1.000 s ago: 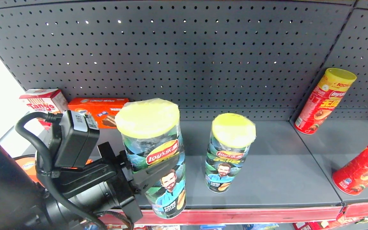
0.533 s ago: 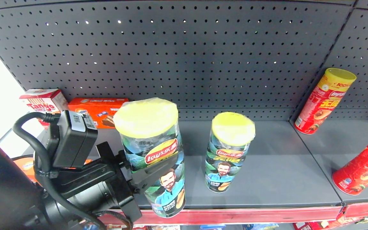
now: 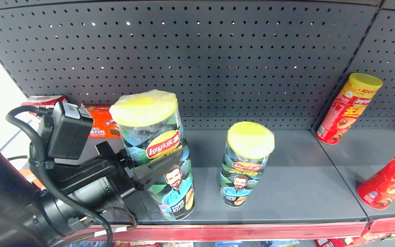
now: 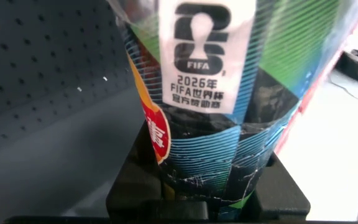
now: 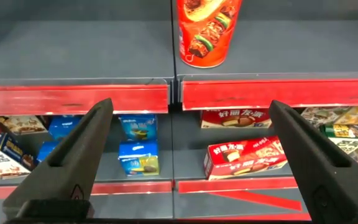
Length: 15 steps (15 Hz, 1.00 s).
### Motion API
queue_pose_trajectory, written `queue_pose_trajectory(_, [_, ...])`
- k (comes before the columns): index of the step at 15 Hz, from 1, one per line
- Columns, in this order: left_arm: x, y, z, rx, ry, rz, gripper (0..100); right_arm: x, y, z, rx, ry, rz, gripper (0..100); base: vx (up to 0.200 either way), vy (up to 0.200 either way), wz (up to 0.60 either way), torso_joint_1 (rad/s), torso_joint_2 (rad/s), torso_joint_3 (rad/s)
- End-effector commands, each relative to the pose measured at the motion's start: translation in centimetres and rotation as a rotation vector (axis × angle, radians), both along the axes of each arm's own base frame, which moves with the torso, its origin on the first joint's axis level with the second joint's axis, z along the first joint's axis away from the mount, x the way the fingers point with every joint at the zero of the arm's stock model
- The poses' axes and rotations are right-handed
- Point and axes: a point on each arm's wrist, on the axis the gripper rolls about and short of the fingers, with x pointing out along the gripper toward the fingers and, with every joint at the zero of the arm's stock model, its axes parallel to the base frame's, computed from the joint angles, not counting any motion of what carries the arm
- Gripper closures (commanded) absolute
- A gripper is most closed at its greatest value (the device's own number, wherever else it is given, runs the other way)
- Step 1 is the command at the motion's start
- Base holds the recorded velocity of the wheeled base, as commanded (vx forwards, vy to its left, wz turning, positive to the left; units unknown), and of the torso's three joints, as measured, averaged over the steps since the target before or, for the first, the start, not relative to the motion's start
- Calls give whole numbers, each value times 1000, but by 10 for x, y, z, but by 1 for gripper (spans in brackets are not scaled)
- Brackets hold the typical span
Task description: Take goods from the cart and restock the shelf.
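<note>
A green-and-blue chip can (image 3: 156,154) with a yellow lid is upright at the front of the grey shelf (image 3: 300,181), left of centre. My left gripper (image 3: 161,164) is shut on its middle from the left side. The left wrist view shows the can (image 4: 229,112) close up, rising from between the fingers (image 4: 135,186). A second, matching can (image 3: 245,164) stands free on the shelf just to the right. My right gripper (image 5: 190,106) is open and holds nothing; it is in front of the lower shelves, below a red can (image 5: 207,31).
Two red chip cans (image 3: 351,108) (image 3: 389,181) lean at the right of the shelf. An orange box (image 3: 103,121) and a wafer box (image 3: 41,100) sit at the back left. A pegboard wall (image 3: 197,61) backs the shelf, and a red price rail (image 3: 252,231) edges its front.
My left arm has carried the held can left and farther in over the shelf. Its base is now over the shelf board instead of in front of the red rail.
</note>
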Motion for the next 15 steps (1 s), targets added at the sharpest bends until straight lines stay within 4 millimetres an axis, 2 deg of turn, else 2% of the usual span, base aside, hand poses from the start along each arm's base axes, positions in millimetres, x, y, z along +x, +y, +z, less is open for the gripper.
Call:
queue_pose_trajectory(1, [5, -2, 10, -25, -5, 5, 100, 0, 0, 0, 0, 0, 0, 0, 0, 0, 0, 0, 0, 0])
queue_pose_trajectory(3, [19, -2, 14, 30, 51, 43, 100, 0, 0, 0, 0, 0, 0, 0, 0, 0, 0, 0, 0, 0])
queue_pose_trajectory(5, [33, -12, 18, 46, 59, -3, 100, 0, 0, 0, 0, 0, 0, 0, 0, 0, 0, 0, 0, 0])
queue_pose_trajectory(7, [66, -3, 20, 78, 41, -51, 100, 0, 0, 0, 0, 0, 0, 0, 0, 0, 0, 0, 0, 0])
queue_pose_trajectory(8, [88, -3, 12, 131, 52, -42, 100, 0, 0, 0, 0, 0, 0, 0, 0, 0, 0, 0, 0, 0])
queue_pose_trajectory(9, [109, -8, 8, 171, 25, -27, 100, 0, 0, 0, 0, 0, 0, 0, 0, 0, 0, 0, 0, 0])
queue_pose_trajectory(11, [133, -21, 0, 181, 23, -27, 100, 0, 0, 0, 0, 0, 0, 0, 0, 0, 0, 0, 0, 0])
queue_pose_trajectory(13, [145, -31, 1, 172, 12, -33, 100, 0, 0, 0, 0, 0, 0, 0, 0, 0, 0, 0, 0, 0])
queue_pose_trajectory(15, [165, -41, -9, 180, 6, -37, 100, 0, 0, 0, 0, 0, 0, 0, 0, 0, 0, 0, 0, 0])
